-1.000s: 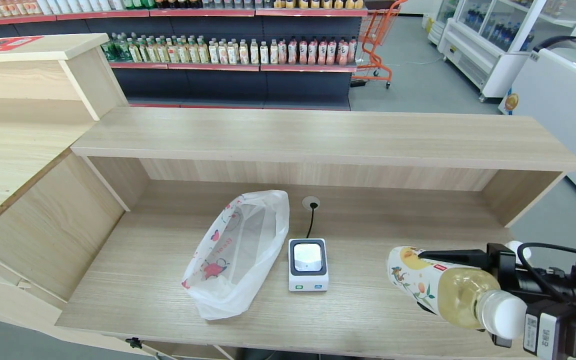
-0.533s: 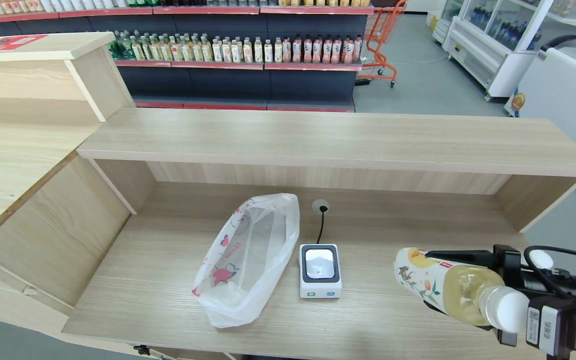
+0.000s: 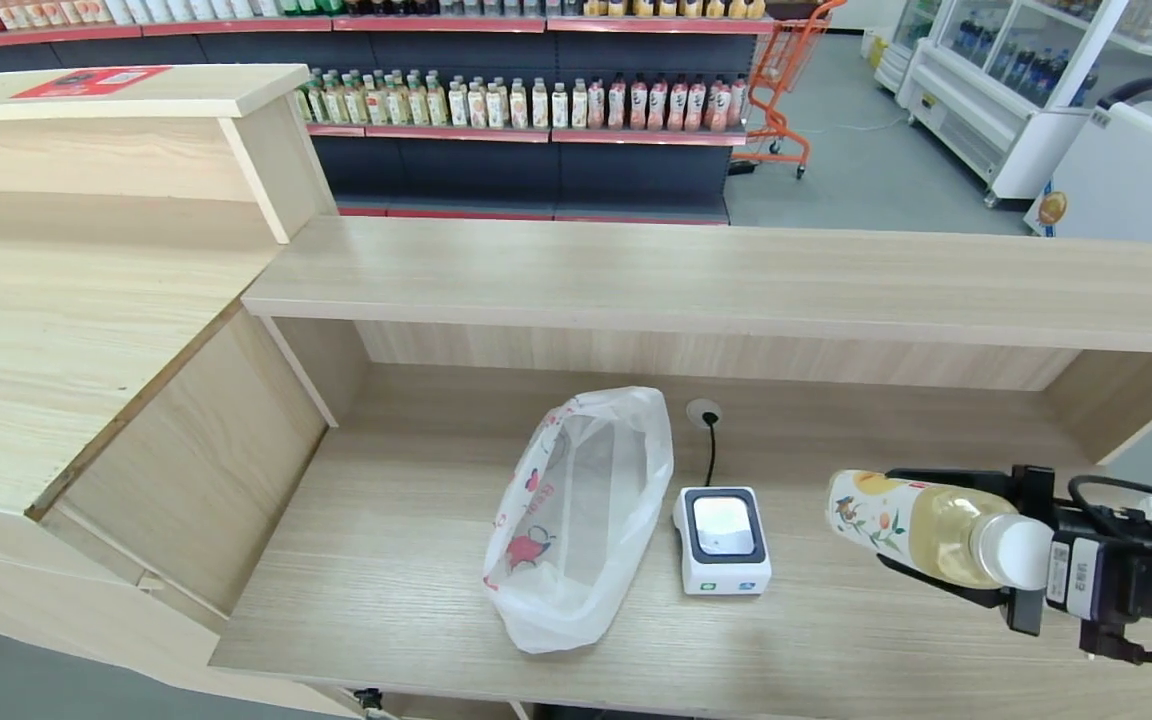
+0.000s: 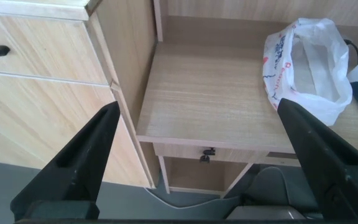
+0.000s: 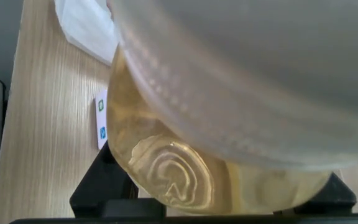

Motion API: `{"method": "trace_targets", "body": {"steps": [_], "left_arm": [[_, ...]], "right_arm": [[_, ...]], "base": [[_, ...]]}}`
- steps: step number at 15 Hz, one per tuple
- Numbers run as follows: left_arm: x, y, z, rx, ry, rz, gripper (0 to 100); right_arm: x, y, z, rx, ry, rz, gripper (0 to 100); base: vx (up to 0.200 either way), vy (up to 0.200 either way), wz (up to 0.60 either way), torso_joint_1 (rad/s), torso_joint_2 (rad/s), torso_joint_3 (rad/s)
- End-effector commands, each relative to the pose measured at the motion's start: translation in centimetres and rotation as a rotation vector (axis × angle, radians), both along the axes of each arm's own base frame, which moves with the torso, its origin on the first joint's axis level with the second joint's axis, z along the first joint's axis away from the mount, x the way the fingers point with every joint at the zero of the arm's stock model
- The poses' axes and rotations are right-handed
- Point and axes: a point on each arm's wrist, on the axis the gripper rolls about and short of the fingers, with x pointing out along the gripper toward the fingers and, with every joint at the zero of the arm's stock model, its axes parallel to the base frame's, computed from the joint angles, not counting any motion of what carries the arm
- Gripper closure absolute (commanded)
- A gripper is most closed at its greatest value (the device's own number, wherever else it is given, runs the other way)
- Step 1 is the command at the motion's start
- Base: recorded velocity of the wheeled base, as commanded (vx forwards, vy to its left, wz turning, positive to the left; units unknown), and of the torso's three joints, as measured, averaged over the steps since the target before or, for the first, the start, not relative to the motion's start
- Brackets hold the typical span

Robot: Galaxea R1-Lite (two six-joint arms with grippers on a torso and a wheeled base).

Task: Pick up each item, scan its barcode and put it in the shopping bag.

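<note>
- Head view: the drink bottle (image 3: 941, 528) is clamped by the right gripper (image 3: 886, 522) and held level over the counter (image 3: 386, 600). Its base is pointed at the barcode scanner (image 3: 723, 538), near on the left. The shopping bag (image 3: 581, 520) is set just left of the scanner.
- Left wrist view: the left gripper (image 4: 197, 165) is spread wide and empty, off the counter's left end.
- Right wrist view: the bottle is pinched between both fingers.

You face a pale wooden checkout counter (image 3: 386, 600), its raised ledge (image 3: 736, 280) running across the back. Beyond it, store shelves (image 3: 526, 105) carry rows of bottled drinks. An orange shopping cart (image 3: 796, 40) stands at their right end, near glass-door coolers (image 3: 996, 80). Drawers (image 4: 42, 106) with black handles sit at the counter's left.
</note>
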Motion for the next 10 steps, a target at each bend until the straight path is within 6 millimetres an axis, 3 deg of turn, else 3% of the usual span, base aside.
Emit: {"method": "trace_targets", "body": {"steps": [1,6,10], "left_arm": [[0.0,0.0,0.0,0.000,0.001,0.000,0],[0.0,0.0,0.0,0.000,0.000,0.000,0],[0.0,0.0,0.0,0.000,0.000,0.000,0]], "right_arm": [[2.3,-1.1,-2.2,0.002,0.050,0.011,100],[4.4,-1.1,-4.7,-0.009,0.089,0.046,100],[5.6,0.7,-6.0,-0.027,0.093,0.126,100]], "base": [[0.000,0.000,0.00,0.000,0.00,0.000],[0.000,0.000,0.00,0.000,0.00,0.000],[0.000,0.000,0.00,0.000,0.00,0.000]]}}
